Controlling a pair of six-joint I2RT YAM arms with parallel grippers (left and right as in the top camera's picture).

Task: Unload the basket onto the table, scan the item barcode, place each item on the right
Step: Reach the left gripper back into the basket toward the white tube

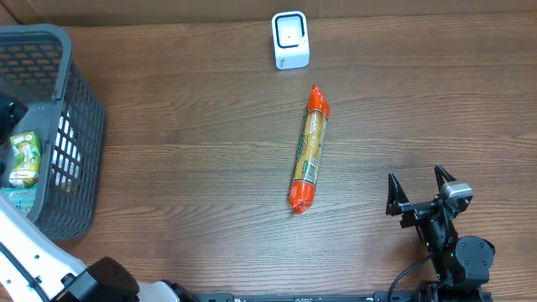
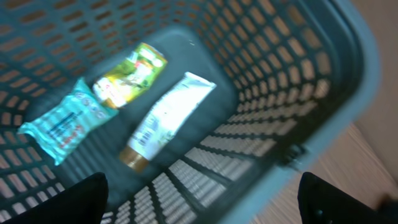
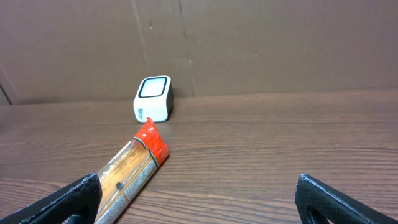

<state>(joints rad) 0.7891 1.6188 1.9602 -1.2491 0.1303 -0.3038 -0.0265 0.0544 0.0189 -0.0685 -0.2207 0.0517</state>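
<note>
Two arms, one bench, one item laid out for scanning.

**Overhead.**
- Sausage-shaped chub pack (image 1: 307,151): orange crimped ends, printed yellowish middle. It lies alone at mid-bench, its far end aimed towards the white barcode scanner (image 1: 290,39) but apart from it.
- Grey plastic basket (image 1: 82,159): at the left edge, with a green pouch (image 1: 23,159) inside.
- Right jaws: at the near right, spread wide, empty, well apart from the pack.

**Left wrist.**
- View down into the basket: a white tube (image 2: 165,118), the green pouch and a teal packet (image 2: 62,121) lie on its floor.
- Left jaws: tips at the two lower corners of the frame, wide apart, nothing between them, hanging over the basket.

**Right wrist.**
- The pack lies ahead and to the left, with the scanner beyond its far end.
- The jaw tips show at both lower corners, fully parted and holding nothing.

**Handling (judged).**
- The pack is probably light and firm with slight give.
- It is round, so apt to roll, and its glossy film is likely slippery.
- Best hold is across the middle of its length, clear of the crimped ends.
- The barcode's place is too small to tell.

**Surface and room.** Bench (image 1: 185,168) of dark wood grain, flat and matt, with a brown cardboard backing (image 3: 261,43) behind the scanner.
</note>
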